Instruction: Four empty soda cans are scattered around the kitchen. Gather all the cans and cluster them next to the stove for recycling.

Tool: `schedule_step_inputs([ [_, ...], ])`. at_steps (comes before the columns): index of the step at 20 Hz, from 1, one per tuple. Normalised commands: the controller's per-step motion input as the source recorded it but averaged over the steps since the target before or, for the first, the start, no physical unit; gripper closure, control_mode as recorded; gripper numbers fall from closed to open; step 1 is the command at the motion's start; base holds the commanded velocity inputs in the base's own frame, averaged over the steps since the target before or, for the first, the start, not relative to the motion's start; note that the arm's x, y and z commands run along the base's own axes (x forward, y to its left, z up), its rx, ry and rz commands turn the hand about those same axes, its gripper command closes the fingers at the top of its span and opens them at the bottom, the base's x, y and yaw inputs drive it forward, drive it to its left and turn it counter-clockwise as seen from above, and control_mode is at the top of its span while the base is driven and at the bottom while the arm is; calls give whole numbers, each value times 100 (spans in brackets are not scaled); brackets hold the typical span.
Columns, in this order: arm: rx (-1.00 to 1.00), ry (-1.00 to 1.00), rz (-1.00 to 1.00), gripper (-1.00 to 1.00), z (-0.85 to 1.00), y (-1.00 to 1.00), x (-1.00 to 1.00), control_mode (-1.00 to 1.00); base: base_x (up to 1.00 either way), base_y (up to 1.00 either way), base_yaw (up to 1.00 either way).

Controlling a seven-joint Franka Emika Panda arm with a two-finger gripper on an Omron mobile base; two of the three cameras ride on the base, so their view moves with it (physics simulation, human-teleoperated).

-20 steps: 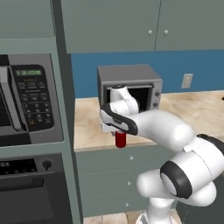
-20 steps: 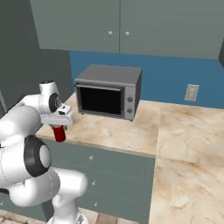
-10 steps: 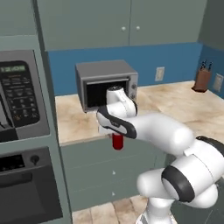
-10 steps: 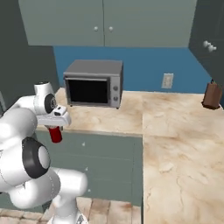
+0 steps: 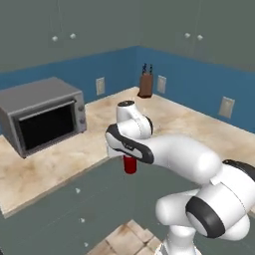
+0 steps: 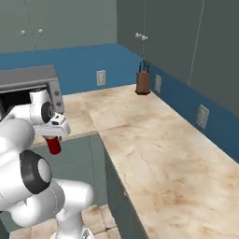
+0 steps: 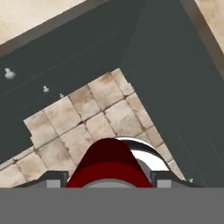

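Note:
A red soda can hangs upright under my gripper, which is shut on it, in the air in front of the counter's inner corner. From the right side the same red can shows below the hand, over the floor beside the cabinet fronts. In the hand view the red can sits between the two fingertips, with tiled floor below it. The stove is out of view.
A grey toaster oven stands on the marble counter at the left. A knife block stands by the blue back wall. The L-shaped counter runs along the right. Dark cabinet fronts edge the tiled floor.
The base has turned to the right, so the whole scene shifted: the wall oven left the picture and the counter corner with the knife block came in. The can stays gripped.

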Motion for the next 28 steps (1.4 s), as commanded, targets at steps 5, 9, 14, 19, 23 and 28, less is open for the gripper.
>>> schedule_step_inputs([
  [5,0,0,0,100,0,0,0,100,-7,2,-80],
  [9,0,0,0,100,0,0,0,100,-6,0,-80],
  [14,0,0,0,100,0,0,0,100,-16,-5,-64],
  [19,0,0,0,100,0,0,0,100,-22,-34,-28],
  [23,0,0,0,100,0,0,0,100,-19,-50,-14],
  [28,0,0,0,100,0,0,0,100,-22,-54,-6],
])
